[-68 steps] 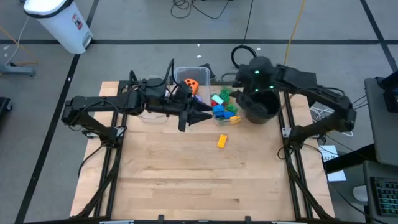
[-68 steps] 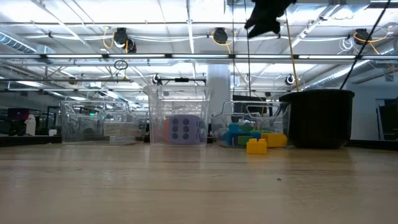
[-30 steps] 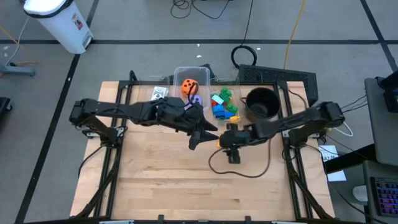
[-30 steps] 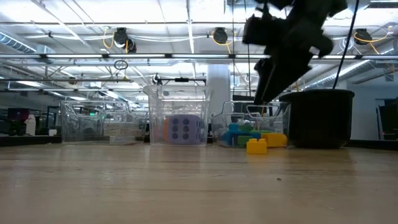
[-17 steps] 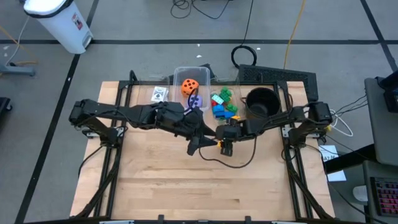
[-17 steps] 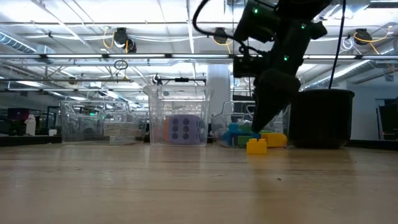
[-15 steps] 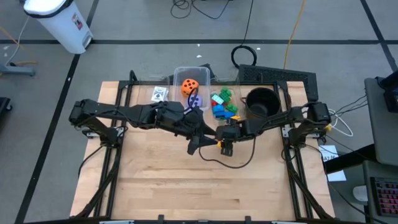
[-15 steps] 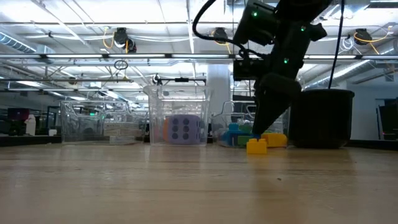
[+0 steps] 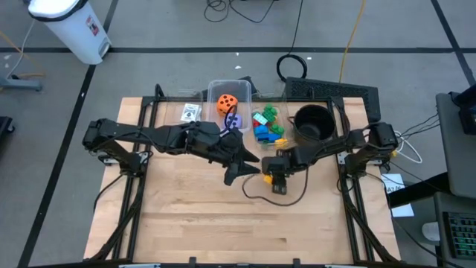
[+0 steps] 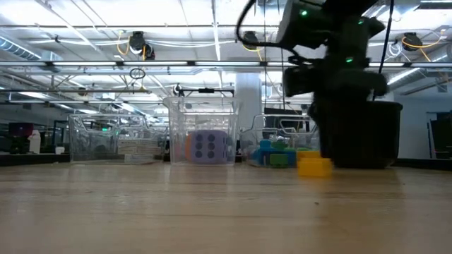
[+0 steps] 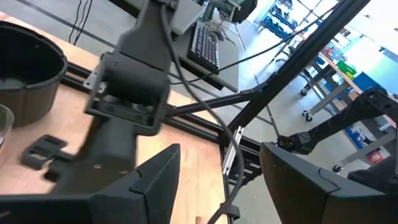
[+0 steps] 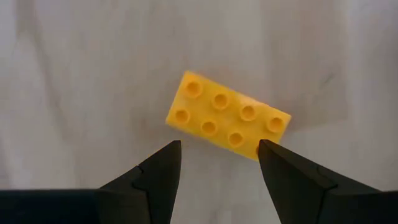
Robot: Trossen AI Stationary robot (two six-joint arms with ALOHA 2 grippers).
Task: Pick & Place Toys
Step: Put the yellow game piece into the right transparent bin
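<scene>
Spanning most of the high view, the pale wooden bench [image 9: 216,216] stands on a grey floor crossed by dark lines, a white bin [image 9: 71,26] at one far corner. The low view looks into a hall of ceiling rails and lamps. The yellow brick [image 12: 227,116] lies studs-up on bare wood, apart from the bricks in the clear bin [image 10: 282,152] beside the black pot [image 9: 312,124]. The right gripper [image 12: 217,165] hangs just over it, fingers spread, empty. The left gripper [image 9: 236,172] hovers alongside, also parted and empty.
</scene>
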